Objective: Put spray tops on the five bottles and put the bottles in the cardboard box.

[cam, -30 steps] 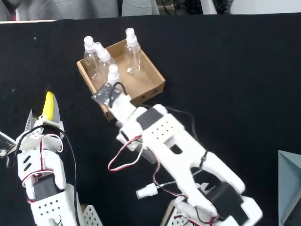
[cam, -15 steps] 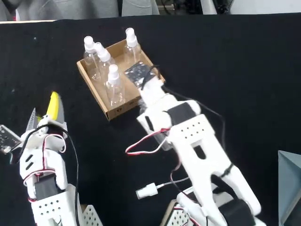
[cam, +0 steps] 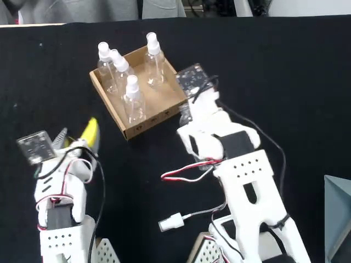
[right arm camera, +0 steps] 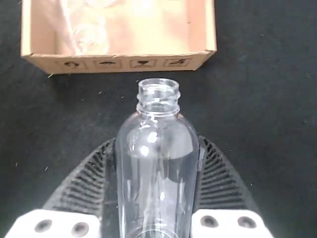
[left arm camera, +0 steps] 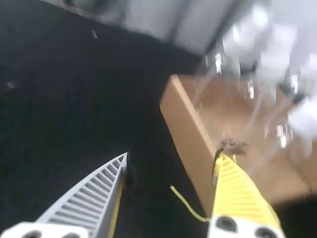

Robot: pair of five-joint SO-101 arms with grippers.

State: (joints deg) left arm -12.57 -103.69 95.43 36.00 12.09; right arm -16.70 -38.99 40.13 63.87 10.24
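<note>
A black tabletop (cam: 285,66) spreads across the view, with a grey-blue angular object (cam: 339,213) at its right edge.

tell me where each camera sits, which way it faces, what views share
high view: fixed above the table, looking down on the cardboard box, four capped bottles inside, a spray top, left arm, right arm.
left wrist view: on the left arm, looking past the open left gripper toward the box.
right wrist view: on the right arm, looking along the right gripper, shut on an uncapped bottle, toward the box.
all share the box.
</note>
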